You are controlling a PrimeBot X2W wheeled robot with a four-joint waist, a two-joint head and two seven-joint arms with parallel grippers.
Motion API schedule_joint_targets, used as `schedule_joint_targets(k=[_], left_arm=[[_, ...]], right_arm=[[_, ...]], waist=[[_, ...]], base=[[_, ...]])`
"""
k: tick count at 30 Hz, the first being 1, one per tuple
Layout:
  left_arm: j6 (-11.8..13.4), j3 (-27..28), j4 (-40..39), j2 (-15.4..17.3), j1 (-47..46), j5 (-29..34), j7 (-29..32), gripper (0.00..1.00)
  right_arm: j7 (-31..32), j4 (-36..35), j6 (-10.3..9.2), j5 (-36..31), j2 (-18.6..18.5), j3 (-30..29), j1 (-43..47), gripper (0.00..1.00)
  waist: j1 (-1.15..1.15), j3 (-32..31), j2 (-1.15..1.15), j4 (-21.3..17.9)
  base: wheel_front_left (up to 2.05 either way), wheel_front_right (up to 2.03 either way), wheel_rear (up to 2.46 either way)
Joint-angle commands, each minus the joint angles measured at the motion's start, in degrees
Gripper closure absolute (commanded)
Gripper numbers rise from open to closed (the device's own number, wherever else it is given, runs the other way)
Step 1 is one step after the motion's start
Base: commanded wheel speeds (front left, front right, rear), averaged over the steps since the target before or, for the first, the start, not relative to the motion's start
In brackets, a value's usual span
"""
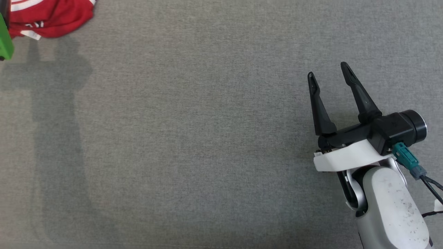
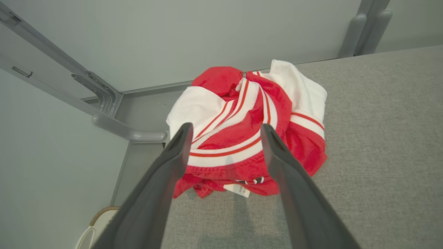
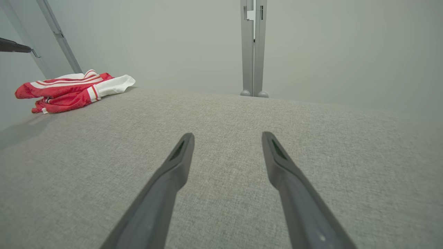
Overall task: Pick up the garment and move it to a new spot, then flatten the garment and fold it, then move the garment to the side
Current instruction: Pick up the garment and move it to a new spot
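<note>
Grey woven cloth covered the table [image 1: 207, 138], with pale grey walls and metal posts [image 3: 253, 52] behind it. A crumpled garment [image 1: 48, 19], red with white bands and thin red stripes, lay bunched at the far left corner of the table, cut off by the top edge of the head view. A small white label [image 2: 237, 189] stuck out from its near edge. A green object [image 1: 5, 41] sat at the left edge of the head view, just beside the garment.

The left gripper [image 2: 226, 127] was aimed at the garment, its two dark fingers spread wide apart and holding nothing. Its wrist view framed the heap between them, and whether the tips touched the cloth could not be told.

The right gripper [image 1: 327, 69] hung over bare table at the near right, well apart from the garment. Its fingers pointed toward the far side, also spread wide and empty. Its pale forearm [image 1: 391, 204] rose from the near right corner.
</note>
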Motion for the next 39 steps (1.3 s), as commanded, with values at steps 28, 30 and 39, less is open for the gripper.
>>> schedule_joint_targets(k=[28,30,39], left_arm=[[0.0,-10.0,12.3,4.5,-7.6,-4.6,-9.7,1.0],[0.0,-10.8,11.7,4.8,-8.2,-4.9,-10.6,1.0],[0.0,-16.4,5.2,5.4,-8.8,-8.4,-12.8,1.0]], right_arm=[[1.0,-7.7,-0.07,-2.0,-0.4,0.0,-0.2,0.0],[0.7,-6.9,-0.07,-1.8,-0.3,-0.1,-0.3,0.0],[-1.3,-1.8,-0.07,0.2,-0.1,-1.1,0.6,0.0]], waist=[[-0.01,6.8,0.0,-5.7],[-0.01,5.3,0.0,-5.4],[-0.01,-4.4,0.0,-4.9]], base=[[0.0,0.0,0.0],[0.0,0.0,0.0],[0.0,0.0,0.0]])
